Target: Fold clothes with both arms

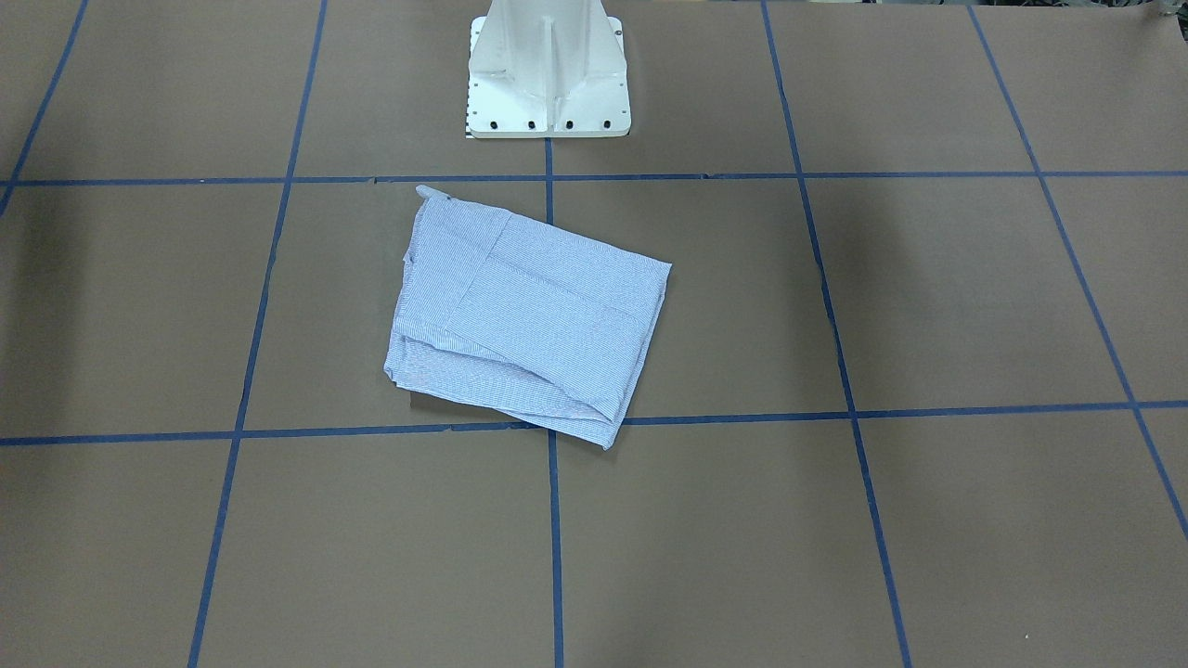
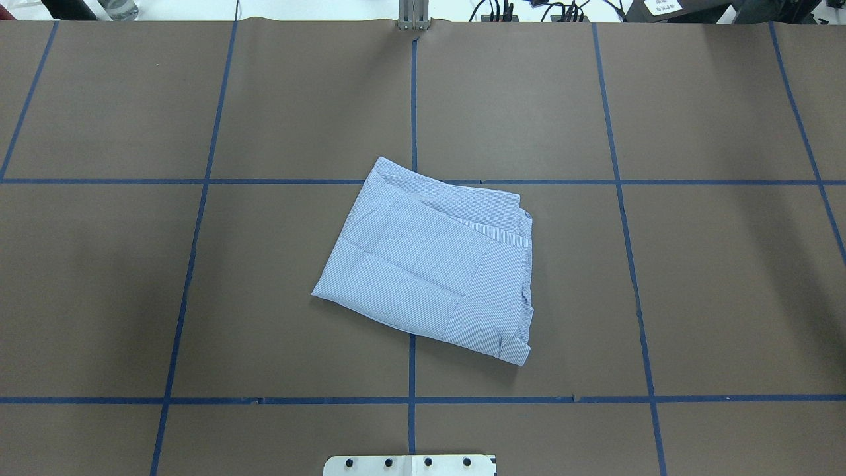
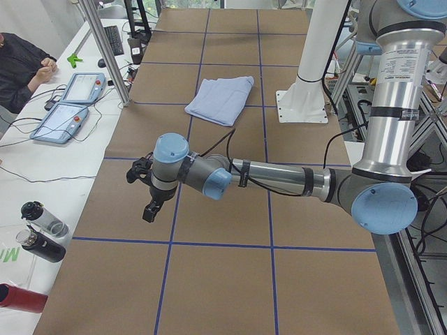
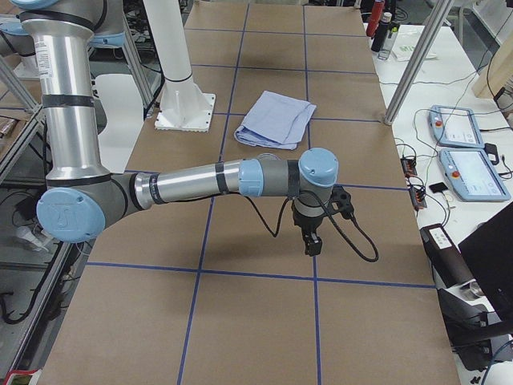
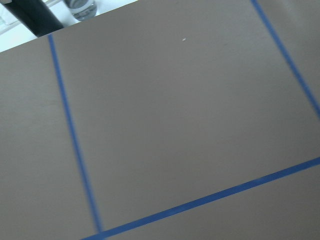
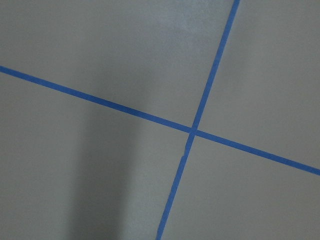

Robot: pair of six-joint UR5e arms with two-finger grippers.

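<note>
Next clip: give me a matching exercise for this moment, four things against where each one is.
Things:
1 striped shirt
2 white pedestal base
3 left gripper
4 teach pendants

Places:
A on the side bench
B hovering over bare table, away from the garment
C folded, mid-table
D standing at the robot's side of the table

Pairs: 1-C, 2-D, 3-B, 4-A

The right arm [image 4: 192, 183] is stretching low over the table [image 4: 240, 321], its hand [image 4: 311, 247] pointing down, while the folded striped shirt [image 4: 276, 119] is lying well beyond it near the white pedestal [image 4: 183, 104]
</note>
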